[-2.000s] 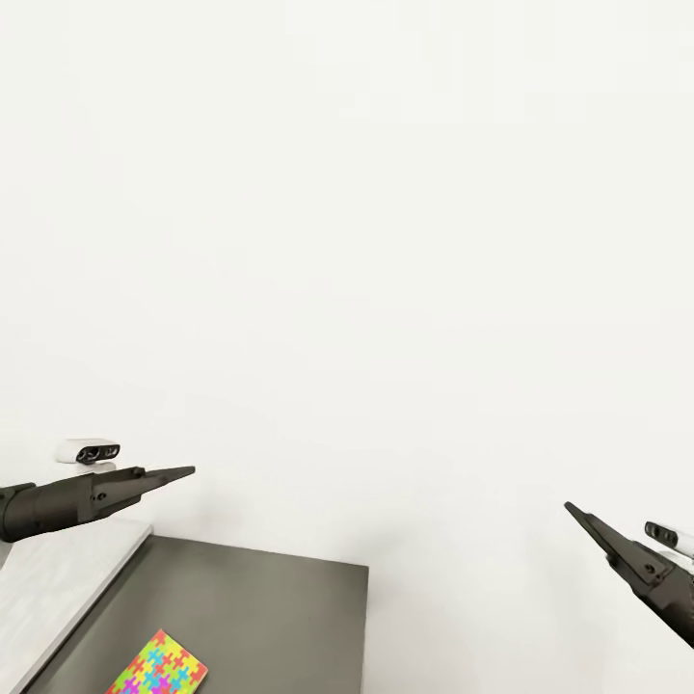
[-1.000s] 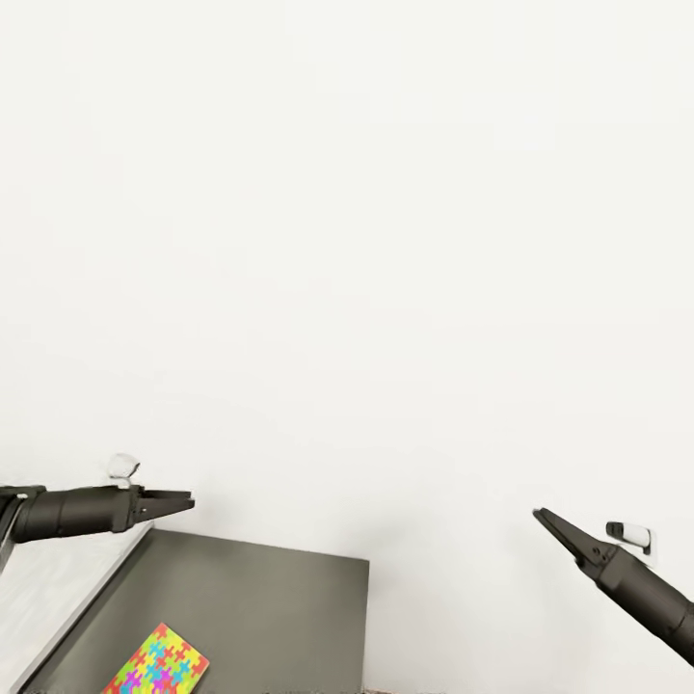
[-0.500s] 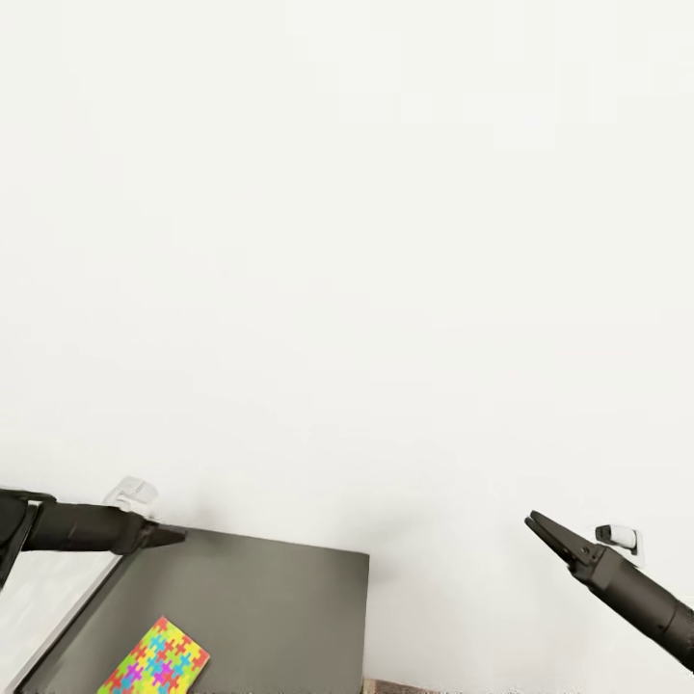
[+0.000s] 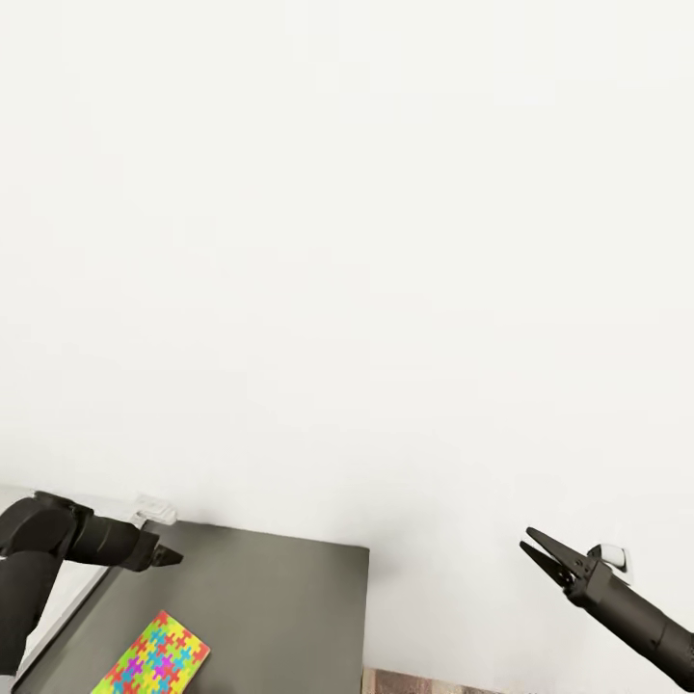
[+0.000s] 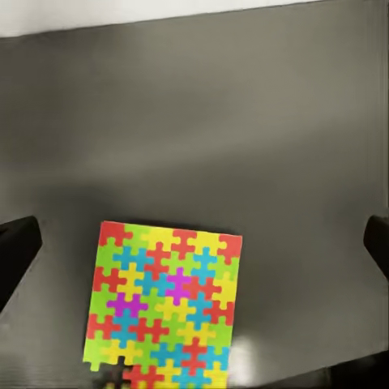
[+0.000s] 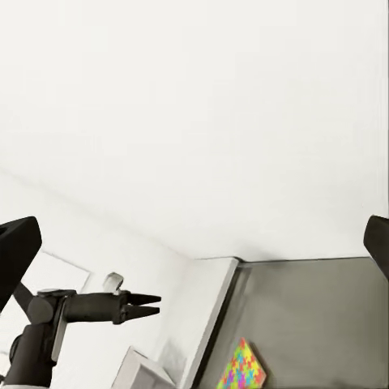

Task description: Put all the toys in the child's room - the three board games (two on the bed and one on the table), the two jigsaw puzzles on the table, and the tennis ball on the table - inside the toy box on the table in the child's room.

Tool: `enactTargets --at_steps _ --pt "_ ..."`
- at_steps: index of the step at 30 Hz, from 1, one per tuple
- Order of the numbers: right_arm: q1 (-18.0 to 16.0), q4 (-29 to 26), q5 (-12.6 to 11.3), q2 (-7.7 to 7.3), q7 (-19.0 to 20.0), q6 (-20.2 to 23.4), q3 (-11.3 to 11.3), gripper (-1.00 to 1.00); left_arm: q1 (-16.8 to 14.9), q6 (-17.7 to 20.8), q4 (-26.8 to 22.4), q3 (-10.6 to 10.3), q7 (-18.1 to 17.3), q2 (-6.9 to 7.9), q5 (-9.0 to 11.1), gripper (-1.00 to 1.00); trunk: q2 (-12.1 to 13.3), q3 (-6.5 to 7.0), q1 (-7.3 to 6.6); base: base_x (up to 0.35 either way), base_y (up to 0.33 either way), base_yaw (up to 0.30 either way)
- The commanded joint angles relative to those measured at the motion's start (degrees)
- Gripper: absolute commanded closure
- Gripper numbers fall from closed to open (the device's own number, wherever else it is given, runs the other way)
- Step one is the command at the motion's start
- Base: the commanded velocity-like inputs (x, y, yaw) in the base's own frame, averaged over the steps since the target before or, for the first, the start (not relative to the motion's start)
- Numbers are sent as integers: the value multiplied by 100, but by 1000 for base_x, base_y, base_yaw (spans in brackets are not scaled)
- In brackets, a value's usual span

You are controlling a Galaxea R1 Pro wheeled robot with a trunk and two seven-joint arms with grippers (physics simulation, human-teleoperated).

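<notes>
One jigsaw puzzle (image 4: 154,660), a thin multicoloured square, lies flat on the lower dark grey section of the table (image 4: 270,598). My left gripper (image 4: 164,556) hangs above that section, just beyond the puzzle's far side. In the left wrist view its fingers stand wide apart with the jigsaw puzzle (image 5: 162,308) between and below them, untouched. My right gripper (image 4: 532,542) is in the air off the table's right end, open and empty. The right wrist view looks across at the left gripper (image 6: 142,305) and the jigsaw puzzle (image 6: 243,366).
A bare white wall (image 4: 347,241) rises straight behind the table. The table's pale grey top (image 4: 85,586) adjoins the dark section on the left. A strip of wood floor (image 4: 434,684) lies past the table's right edge.
My left arm has dropped and pitched its gripper down over the dark table section near the puzzle. The right gripper has moved left and lower, and its fingers have parted.
</notes>
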Motion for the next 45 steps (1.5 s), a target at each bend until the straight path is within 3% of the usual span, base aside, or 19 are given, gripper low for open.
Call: enactTargets --at_steps 1,3,8,30,33,35,39,45 --pt "-5 114 9 0 13 20 -4 -100 -7 54 -5 0 68 -59 -225 -100 -15 -23 4 0 0 0" --pt "-4 253 47 -2 13 16 -5 -100 -7 43 -5 -6 227 -112 -384 -100 -15 -42 4 0 0 0" --pt "-9 397 115 -8 13 16 -18 -100 -7 26 63 -18 465 -152 -523 -100 -15 -89 4 0 0 0" --pt "-11 434 128 7 5 3 -5 -100 2 -13 482 -98 717 -137 -543 -100 -15 -296 4 0 0 0" --pt "-11 434 131 8 5 1 -4 -100 2 -194 694 -120 717 -123 -525 -100 -15 -325 4 0 0 0" --pt "-11 434 131 8 5 0 -4 -100 2 -603 1043 -76 709 -119 -511 -100 -15 -343 4 0 0 0" --pt "-11 434 133 8 5 0 -3 -100 2 -1038 1483 -1 691 -117 -493 -100 -15 -381 4 0 0 0" --pt "-11 435 133 8 -3 -11 -3 -100 2 -1248 1678 183 677 -103 -483 -100 -15 -437 4 0 0 0"
